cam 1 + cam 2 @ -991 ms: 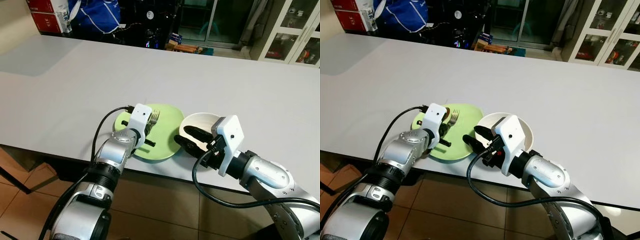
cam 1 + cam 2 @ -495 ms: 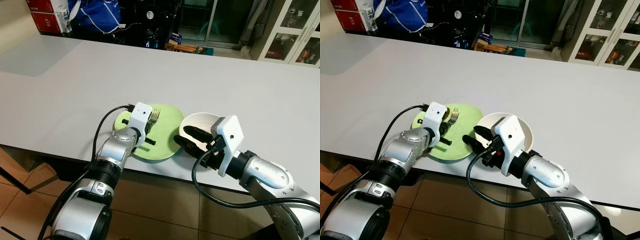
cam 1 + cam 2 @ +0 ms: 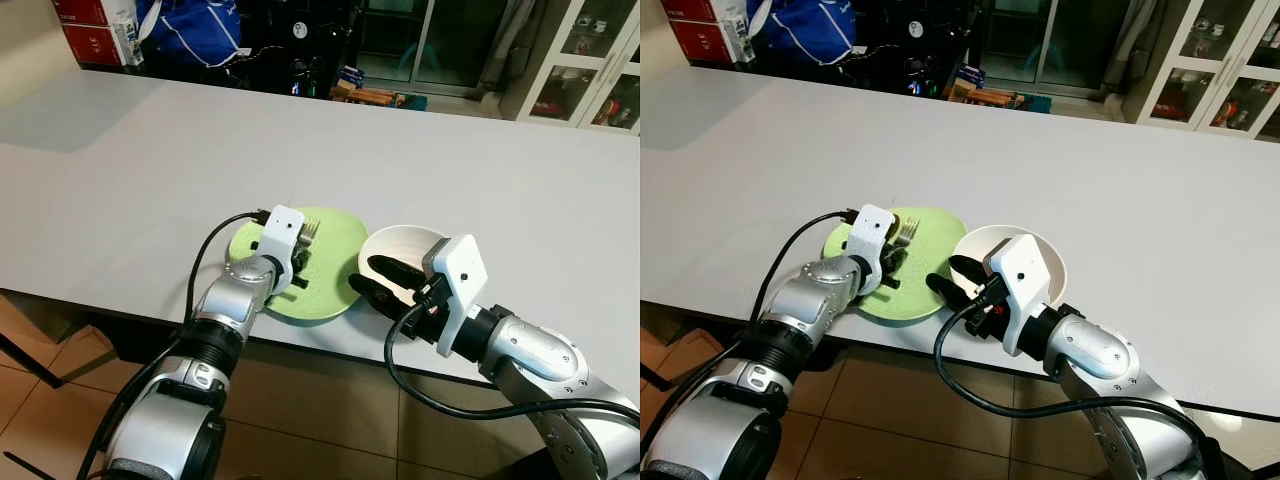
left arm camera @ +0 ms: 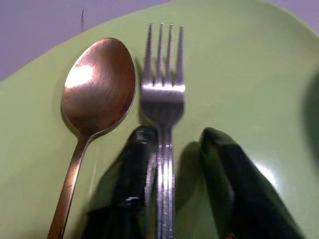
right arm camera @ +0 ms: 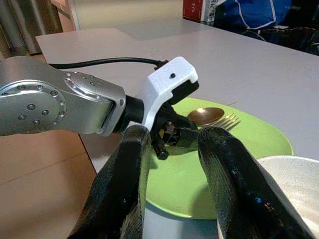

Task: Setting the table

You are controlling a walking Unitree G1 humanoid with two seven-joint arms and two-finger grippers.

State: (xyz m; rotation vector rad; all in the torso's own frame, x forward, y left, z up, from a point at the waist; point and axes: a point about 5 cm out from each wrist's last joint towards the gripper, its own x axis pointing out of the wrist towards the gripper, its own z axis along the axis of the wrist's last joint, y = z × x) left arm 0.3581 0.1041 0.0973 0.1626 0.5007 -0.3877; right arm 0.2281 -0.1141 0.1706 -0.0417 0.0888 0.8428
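Note:
A green plate lies near the table's front edge with a silver fork and a copper spoon side by side on it. My left gripper rests low over the plate, open, its two fingers on either side of the fork's handle; one finger touches the handle and a gap shows at the other. A white bowl stands just right of the plate. My right gripper is open at the bowl's left rim, with the rim between its fingers.
The grey table stretches far back and to both sides. Its front edge runs just under both arms, with tiled floor below. Glass-door cabinets stand at the back right, a blue bag and red boxes at the back left.
My left gripper has edged slightly forward along the fork's handle. The right arm, the plate and the bowl have barely shifted.

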